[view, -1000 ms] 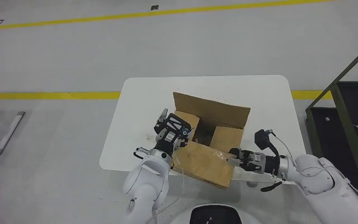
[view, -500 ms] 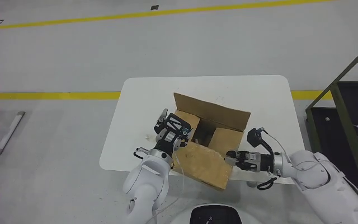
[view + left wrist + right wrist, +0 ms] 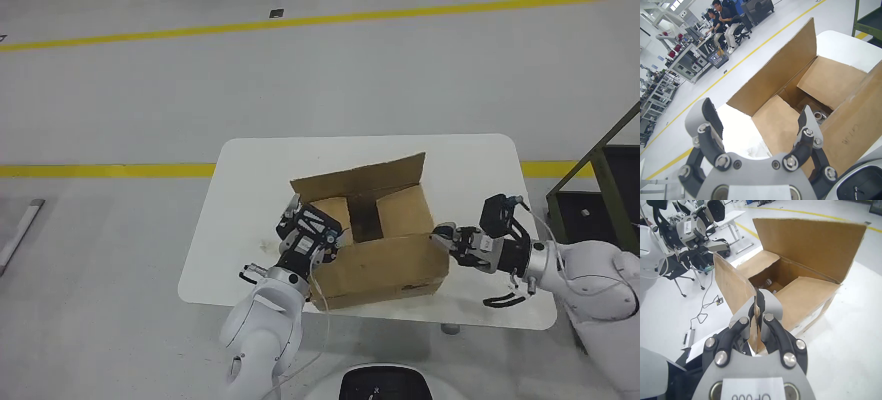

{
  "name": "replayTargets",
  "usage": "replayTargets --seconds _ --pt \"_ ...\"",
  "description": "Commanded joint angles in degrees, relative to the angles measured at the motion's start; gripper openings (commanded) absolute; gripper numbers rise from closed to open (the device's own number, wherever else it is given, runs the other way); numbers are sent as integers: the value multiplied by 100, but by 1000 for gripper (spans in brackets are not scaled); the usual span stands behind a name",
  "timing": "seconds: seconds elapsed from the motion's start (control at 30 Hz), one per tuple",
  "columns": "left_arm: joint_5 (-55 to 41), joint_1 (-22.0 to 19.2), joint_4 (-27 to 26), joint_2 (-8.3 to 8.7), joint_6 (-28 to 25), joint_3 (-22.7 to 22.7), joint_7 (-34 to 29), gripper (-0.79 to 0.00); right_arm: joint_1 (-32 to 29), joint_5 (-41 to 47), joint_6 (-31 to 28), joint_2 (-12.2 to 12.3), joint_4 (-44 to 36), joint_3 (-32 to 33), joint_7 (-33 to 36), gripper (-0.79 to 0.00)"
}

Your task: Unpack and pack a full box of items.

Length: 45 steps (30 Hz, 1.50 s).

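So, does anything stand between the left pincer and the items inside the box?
Yes. One inner flap lies folded over the opening under the left pincer; a second flap covers the other end. Only the gap between them shows a metal item.

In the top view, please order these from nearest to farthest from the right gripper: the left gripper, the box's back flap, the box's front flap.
1. The front flap: clamped in the right gripper, at its side.
2. The back flap: upright, across the opening.
3. The left gripper: open, at the opposite end.
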Motion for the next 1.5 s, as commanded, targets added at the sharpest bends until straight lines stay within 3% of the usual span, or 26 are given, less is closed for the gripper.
replayTargets --seconds 0.0,0.23,0.27,0.3,0.37,0.43,0.53,0.6,0.83,0.87,0.93,1.1,1.17,1.2,1.23,1.4,1.43,1.47 --pt "-61 -32 -35 0 10 25 -72 0 -94 -211 -194 18 -129 79 -167 -785" --pt "-104 -311 -90 -5 -90 151 -630 0 -471 -810 -606 40 -299 269 -970 -779" --pt "-108 -359 -81 -5 -133 182 -693 0 -520 -823 -660 42 -298 265 -1065 -656" --pt "-103 -407 -65 -4 -193 211 -760 0 -556 -834 -744 47 -290 266 -1125 -631" --pt "-118 -482 -41 -7 -207 250 -862 0 -621 -819 -900 64 -270 240 -1139 -453" --pt "-112 -536 -3 -6 -219 294 -898 0 -644 -769 -957 86 -208 199 -1041 -403" --pt "-111 -578 25 -4 -212 334 -927 0 -638 -609 -1077 128 -97 117 -817 -172" --pt "-110 -591 29 0 -207 344 -944 0 -642 -572 -1094 160 -123 57 -674 -123" --pt "-125 -612 25 16 -202 359 -991 0 -778 -486 -1094 288 -301 -43 -710 -169" --pt "-131 -614 27 18 -198 356 -1001 0 -805 -482 -1094 312 -327 -53 -731 -277" --pt "-144 -622 24 22 -186 354 -1016 0 -863 -546 -1094 368 -385 -74 -730 -397" --pt "-179 -641 16 29 -151 361 -1045 0 -1011 -761 -1094 519 -460 -157 -770 -449" --pt "-200 -650 11 32 -135 362 -1052 0 -1039 -881 -1094 572 -450 -164 -850 -505" --pt "-211 -656 8 33 -125 362 -1060 0 -1052 -928 -1094 596 -444 -167 -913 -600" --pt "-225 -664 -2 34 -119 363 -1063 0 -1068 -996 -1094 621 -450 -171 -966 -785" --pt "-271 -681 -29 42 -93 355 -1103 0 -1101 -1272 -1094 740 -391 -301 -1173 -785" --pt "-275 -682 -33 44 -92 355 -1110 0 -1091 -1319 -1094 764 -367 -337 -1200 -622" --pt "-279 -681 -39 46 -92 354 -1116 0 -1081 -1375 -1094 788 -346 -377 -1211 -600"
